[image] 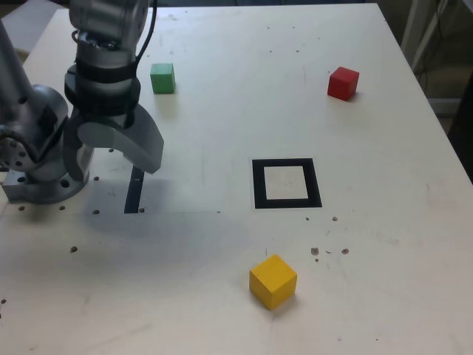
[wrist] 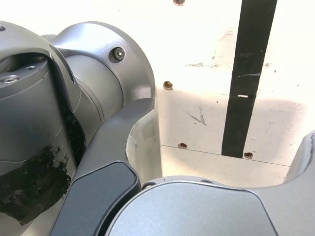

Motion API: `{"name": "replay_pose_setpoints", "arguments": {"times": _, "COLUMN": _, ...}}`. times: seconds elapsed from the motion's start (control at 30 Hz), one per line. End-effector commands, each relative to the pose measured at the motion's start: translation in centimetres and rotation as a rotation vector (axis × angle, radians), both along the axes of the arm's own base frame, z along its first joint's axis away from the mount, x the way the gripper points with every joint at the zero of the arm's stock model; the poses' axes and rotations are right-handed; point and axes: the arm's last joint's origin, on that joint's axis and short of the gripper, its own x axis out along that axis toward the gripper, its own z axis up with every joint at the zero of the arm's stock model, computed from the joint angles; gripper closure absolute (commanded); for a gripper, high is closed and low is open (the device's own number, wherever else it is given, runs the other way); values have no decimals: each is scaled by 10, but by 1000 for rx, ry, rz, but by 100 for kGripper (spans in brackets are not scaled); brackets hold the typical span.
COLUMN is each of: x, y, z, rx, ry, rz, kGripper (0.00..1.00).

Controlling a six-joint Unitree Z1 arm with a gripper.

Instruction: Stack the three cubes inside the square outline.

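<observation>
Stacking has yet to begin: the square outline (image: 286,204) holds no cube. The red cube (image: 343,83) lies beyond it at the exterior view's far right, the green cube (image: 162,78) at its far left, the yellow cube (image: 273,282) on the near side. The gripper (image: 114,168) stands open and empty. All three placements remain.

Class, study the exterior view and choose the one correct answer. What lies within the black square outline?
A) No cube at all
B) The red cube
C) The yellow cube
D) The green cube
A: the square outline frames only bare pale surface, while the red cube, green cube and yellow cube all sit outside it.
</observation>
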Motion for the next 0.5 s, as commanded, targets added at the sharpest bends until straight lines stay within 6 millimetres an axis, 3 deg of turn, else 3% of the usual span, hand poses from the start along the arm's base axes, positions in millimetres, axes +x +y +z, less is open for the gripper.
{"name": "replay_pose_setpoints", "arguments": {"times": 0.0, "x": -1, "y": 0, "z": 0, "rx": -3, "ry": -5, "rz": -2, "kGripper": 1}}
{"name": "replay_pose_setpoints", "arguments": {"times": 0.3, "x": -3, "y": 0, "z": 3, "rx": 1, "ry": -18, "rz": -5, "kGripper": 1}}
{"name": "replay_pose_setpoints", "arguments": {"times": 0.47, "x": -1, "y": 1, "z": 15, "rx": 8, "ry": -33, "rz": -6, "kGripper": 0}}
